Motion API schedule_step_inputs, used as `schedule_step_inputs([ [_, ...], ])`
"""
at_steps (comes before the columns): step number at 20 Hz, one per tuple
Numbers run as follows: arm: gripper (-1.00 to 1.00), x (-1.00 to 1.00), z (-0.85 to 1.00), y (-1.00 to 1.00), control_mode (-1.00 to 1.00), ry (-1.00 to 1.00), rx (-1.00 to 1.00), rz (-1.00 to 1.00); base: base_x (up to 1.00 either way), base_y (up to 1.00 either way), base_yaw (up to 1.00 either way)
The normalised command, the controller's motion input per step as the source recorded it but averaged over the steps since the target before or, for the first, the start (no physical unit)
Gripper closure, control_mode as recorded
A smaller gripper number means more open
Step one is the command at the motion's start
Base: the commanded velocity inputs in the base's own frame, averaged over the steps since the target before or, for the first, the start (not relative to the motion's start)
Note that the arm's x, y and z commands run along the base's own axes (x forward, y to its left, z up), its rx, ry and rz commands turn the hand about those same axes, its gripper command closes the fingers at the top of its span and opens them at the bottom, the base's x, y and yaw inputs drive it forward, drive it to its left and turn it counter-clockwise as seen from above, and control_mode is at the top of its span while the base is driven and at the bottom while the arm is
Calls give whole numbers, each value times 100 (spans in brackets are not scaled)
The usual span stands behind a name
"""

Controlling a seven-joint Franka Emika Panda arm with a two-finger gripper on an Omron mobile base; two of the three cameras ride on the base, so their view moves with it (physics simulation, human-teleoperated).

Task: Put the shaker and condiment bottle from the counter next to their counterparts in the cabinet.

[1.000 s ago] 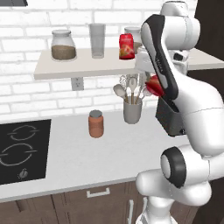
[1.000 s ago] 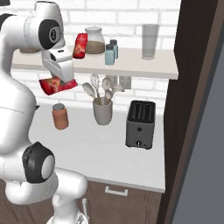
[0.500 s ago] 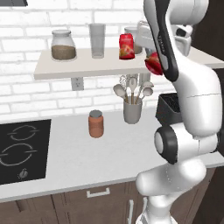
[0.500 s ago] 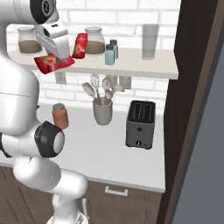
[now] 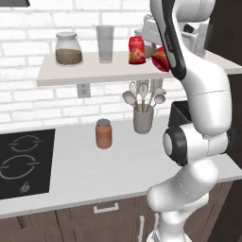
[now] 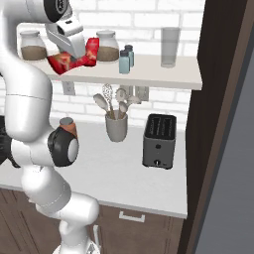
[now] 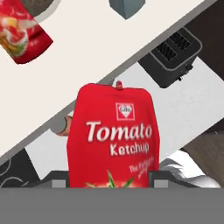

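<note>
My hand point(image 7: 111, 186) grips the ketchup bottle point(image 7: 111, 140), tilted just off the shelf point(image 7: 100, 41) edge; its twin bottle point(image 7: 19, 30) stands upper left in the hand view, long axis pointing there.

condiment bottle: squat bright red plastic-looking condiment bottle point(image 7: 113, 138), smooth, slightly glossy, white printed lettering
cabinet: long off-white thick-edged shelf board point(image 5: 85, 74), matt, smooth
wall: white brick wall point(image 5: 42, 101), matt, with grooved joints
jar: clear glass jar point(image 5: 68, 48), glossy, grey lid
toaster: dark boxy toaster point(image 6: 159, 141), dull satin finish
counter: pale grey counter top point(image 5: 90, 165), smooth, matt
drawer fronts: dark brown wood-look drawer fronts point(image 6: 144, 233), silver metal handles
</note>
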Motion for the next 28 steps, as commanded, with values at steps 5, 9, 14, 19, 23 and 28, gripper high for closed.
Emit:
schedule_step_inputs([
  [5, 100, 3, -23, -1, -100, -30, -5, 2, 0, 0, 0],
  [9, 100, 0, -74, 0, -100, -36, -14, 4, 0, 0, 0],
  [14, 100, 3, -48, -1, -100, -13, -8, 2, 0, 0, 0],
  [19, 100, 39, 3, -7, -100, 0, 5, 5, 0, 0, 0],
  [23, 100, 8, 68, -3, -100, -1, 4, 9, 0, 0, 0],
  [28, 100, 25, 78, 0, -100, 0, 0, 0, 0, 0, 0],
])
